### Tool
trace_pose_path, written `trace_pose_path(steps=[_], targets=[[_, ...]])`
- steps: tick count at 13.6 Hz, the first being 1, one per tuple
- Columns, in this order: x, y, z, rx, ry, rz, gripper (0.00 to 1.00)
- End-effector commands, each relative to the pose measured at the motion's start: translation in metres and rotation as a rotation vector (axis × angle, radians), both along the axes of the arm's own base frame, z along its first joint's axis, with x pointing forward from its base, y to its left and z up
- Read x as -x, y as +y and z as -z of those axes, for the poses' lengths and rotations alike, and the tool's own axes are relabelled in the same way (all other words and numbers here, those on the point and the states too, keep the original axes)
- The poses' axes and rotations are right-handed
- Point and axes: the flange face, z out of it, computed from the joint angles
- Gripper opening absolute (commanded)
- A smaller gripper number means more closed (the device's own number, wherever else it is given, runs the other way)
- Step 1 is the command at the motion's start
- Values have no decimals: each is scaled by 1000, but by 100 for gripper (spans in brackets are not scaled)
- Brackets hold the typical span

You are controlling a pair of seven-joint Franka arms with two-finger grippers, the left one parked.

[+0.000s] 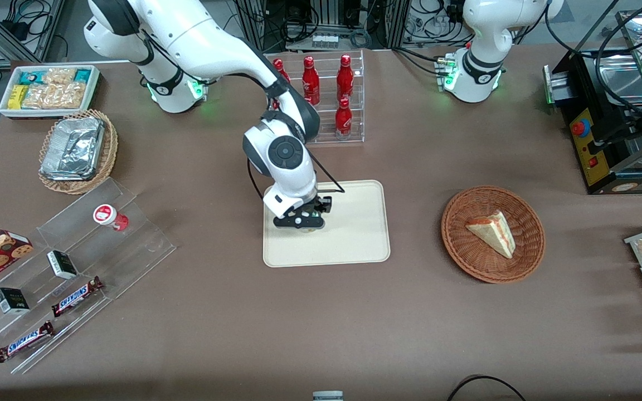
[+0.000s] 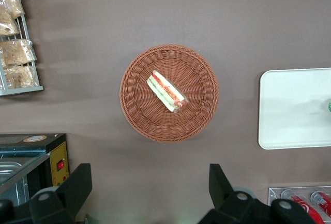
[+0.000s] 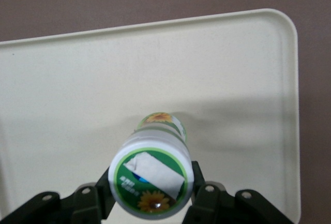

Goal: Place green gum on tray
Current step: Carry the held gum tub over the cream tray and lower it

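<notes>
The green gum [image 3: 151, 175] is a small bottle with a white lid and a green sunflower label, standing upright over the cream tray [image 3: 77, 79]. My gripper [image 3: 151, 183] is shut on it, with a black finger [image 3: 103, 189] pressed against each side of the lid. The bottle's base is at or just above the tray floor, and I cannot tell if it touches. In the front view the gripper [image 1: 300, 221] hangs low over the tray [image 1: 354, 234], near the tray's edge toward the working arm's end. There the hand hides the bottle.
A red gum bottle [image 1: 110, 216] stands on the clear stepped stand with Snickers bars [image 1: 76, 296]. A rack of red bottles [image 1: 326, 94] stands farther from the front camera than the tray. A wicker basket with a sandwich [image 1: 492, 234] lies toward the parked arm's end.
</notes>
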Motion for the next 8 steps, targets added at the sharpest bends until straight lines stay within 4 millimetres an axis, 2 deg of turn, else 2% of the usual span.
trace_pose_path(steps=[1, 5, 6, 7, 8], targets=[[-1, 20, 13, -23, -17, 14, 0], [1, 23, 25, -25, -26, 7, 0], [1, 23, 27, -23, -24, 7, 7], [1, 22, 31, -19, -21, 7, 34], [2, 22, 33, -16, -20, 6, 81]])
